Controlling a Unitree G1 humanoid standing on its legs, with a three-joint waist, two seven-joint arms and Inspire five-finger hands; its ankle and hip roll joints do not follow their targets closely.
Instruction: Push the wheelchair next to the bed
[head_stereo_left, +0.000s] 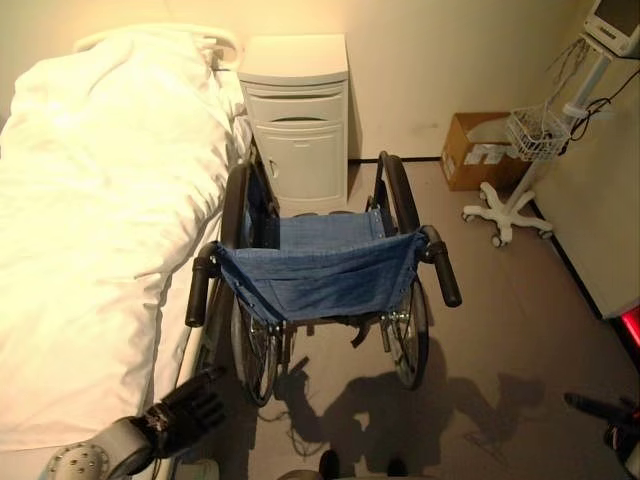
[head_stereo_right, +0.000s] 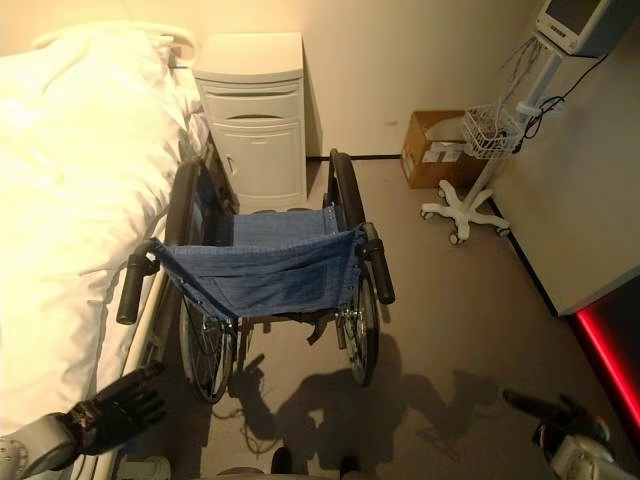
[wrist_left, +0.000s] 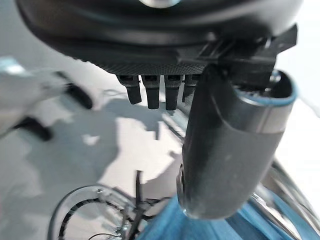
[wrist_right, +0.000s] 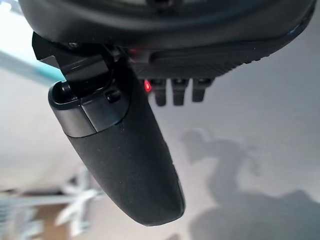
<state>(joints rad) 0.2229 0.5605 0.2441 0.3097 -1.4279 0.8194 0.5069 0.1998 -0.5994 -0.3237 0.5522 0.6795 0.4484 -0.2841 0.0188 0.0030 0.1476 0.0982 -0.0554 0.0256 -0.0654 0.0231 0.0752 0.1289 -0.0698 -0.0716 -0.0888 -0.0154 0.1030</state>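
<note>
The wheelchair (head_stereo_left: 320, 275), with a blue cloth seat and back, stands alongside the white bed (head_stereo_left: 90, 200), facing the far wall. Its two black push handles (head_stereo_left: 200, 290) (head_stereo_left: 445, 275) point toward me and are free. My left hand (head_stereo_left: 185, 412) hangs low by the bed's edge, behind and below the left handle, fingers straight and holding nothing. My right hand (head_stereo_right: 545, 408) is low at the right, well clear of the chair and open. In the left wrist view the blue cloth (wrist_left: 200, 225) and a wheel (wrist_left: 85, 210) lie past the thumb (wrist_left: 225, 150).
A white bedside cabinet (head_stereo_left: 297, 120) stands against the wall just ahead of the chair. A cardboard box (head_stereo_left: 475, 150) and a wheeled monitor stand with a wire basket (head_stereo_left: 520, 150) sit at the far right. A white panel (head_stereo_left: 600, 200) borders the right side.
</note>
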